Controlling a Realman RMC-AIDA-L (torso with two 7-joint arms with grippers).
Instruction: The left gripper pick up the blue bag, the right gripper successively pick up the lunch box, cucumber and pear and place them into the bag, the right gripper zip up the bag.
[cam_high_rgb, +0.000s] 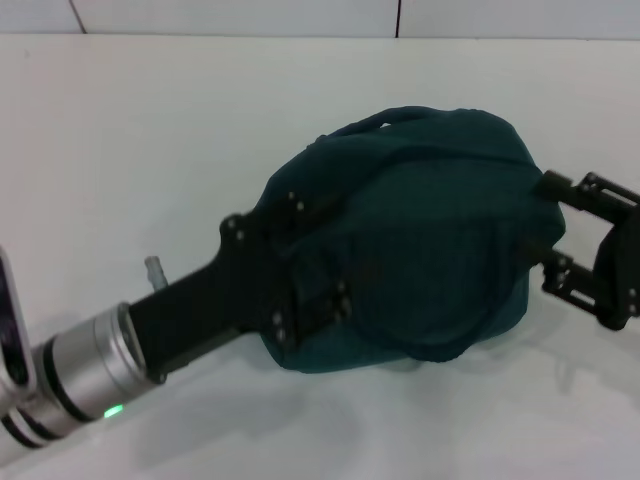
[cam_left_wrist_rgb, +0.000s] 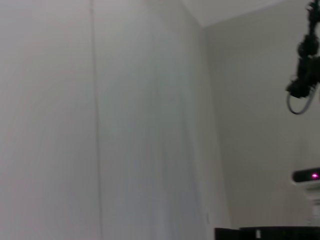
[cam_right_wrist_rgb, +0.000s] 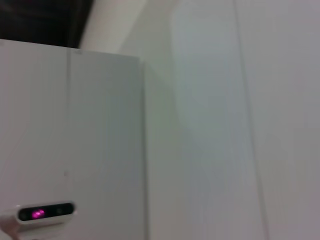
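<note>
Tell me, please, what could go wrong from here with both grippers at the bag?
The blue bag bulges and hangs between the left gripper and the right gripper, so uneven pulling might slip it from either one.

No lunch box, cucumber or pear shows on the white table, and the zipper is hidden, so an unfinished zip could pass unnoticed.

Both wrist views show only walls, giving no check on either gripper.
</note>
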